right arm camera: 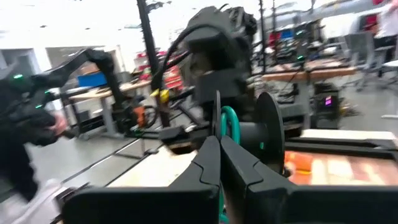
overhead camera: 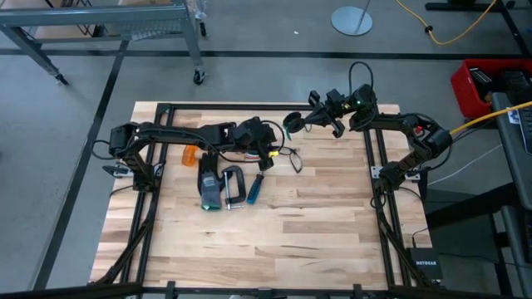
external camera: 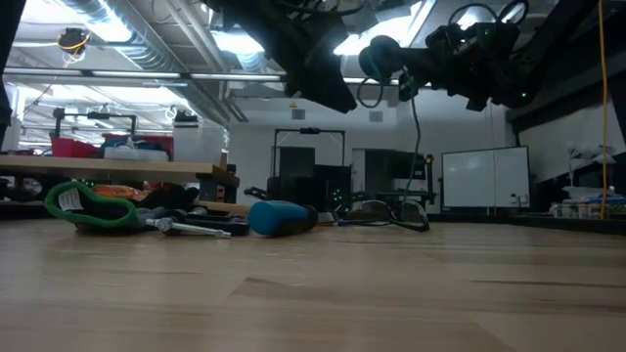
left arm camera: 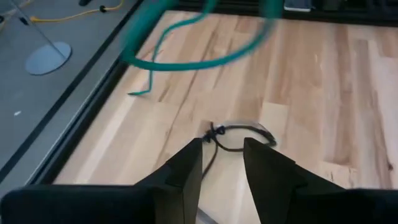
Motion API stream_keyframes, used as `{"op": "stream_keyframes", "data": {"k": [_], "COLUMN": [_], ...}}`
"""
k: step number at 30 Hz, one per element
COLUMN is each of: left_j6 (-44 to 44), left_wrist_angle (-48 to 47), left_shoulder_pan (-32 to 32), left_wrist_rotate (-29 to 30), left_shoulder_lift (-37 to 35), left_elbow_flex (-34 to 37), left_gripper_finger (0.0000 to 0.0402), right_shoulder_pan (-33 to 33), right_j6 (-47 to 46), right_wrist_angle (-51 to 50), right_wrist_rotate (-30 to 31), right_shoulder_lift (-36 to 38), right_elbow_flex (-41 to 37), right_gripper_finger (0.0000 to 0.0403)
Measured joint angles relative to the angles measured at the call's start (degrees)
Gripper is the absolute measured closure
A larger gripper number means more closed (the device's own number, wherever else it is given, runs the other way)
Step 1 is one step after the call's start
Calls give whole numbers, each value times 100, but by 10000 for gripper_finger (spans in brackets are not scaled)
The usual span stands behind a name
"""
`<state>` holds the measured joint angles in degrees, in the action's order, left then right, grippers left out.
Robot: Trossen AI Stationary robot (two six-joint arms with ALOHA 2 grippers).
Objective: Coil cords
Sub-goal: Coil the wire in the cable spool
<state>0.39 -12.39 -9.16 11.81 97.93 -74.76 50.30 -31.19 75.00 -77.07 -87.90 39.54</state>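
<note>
Left gripper [left arm camera: 222, 163]: fingers parted with a gap, nothing between them; hovers over the table just beyond the tool cluster, a little toward 11 o'clock of table centre in the overhead view.
Right gripper [right arm camera: 219, 163]: clenched tight on the teal cord [right arm camera: 229, 127], held off the table near the far edge, about 1 o'clock.
Teal cord: hangs in an open loop in the air; the left wrist view shows it sweeping above the boards, loose tail trailing. Not yet a tidy coil, I judge.
Black cord [left arm camera: 235, 135]: lies on the table [overhead camera: 316, 224] straight ahead of the left fingers, in a small loop cinched at one end. Looks partly gathered; cannot tell if finished.
Second black cord: cannot pick it out for certain.
Other items: blue-handled screwdriver [overhead camera: 256, 188], clamp [overhead camera: 233, 184], beside the left arm at 10 o'clock.
Progress: roughly midway by my reading; teal loop needs closing and setting down.
</note>
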Motion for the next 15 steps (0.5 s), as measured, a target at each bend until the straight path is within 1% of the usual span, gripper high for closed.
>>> {"op": "stream_keyframes", "data": {"k": [5, 8, 15], "left_j6": [-29, -38, -45], "left_wrist_angle": [206, 361, 789], "left_shoulder_pan": [-35, -31, -18], "left_wrist_rotate": [2, -2, -2], "left_shoulder_lift": [0, -2, -7], "left_elbow_flex": [-4, -4, -9], "left_gripper_finger": [306, 311, 313], "right_shoulder_pan": [-4, -4, -4], "right_j6": [-32, -35, 1], "right_wrist_angle": [-11, -13, -15], "right_wrist_rotate": [-465, -625, -700], "right_shoulder_lift": [0, 0, 0], "right_elbow_flex": [-1, -4, -6], "right_gripper_finger": [402, 402, 402]}}
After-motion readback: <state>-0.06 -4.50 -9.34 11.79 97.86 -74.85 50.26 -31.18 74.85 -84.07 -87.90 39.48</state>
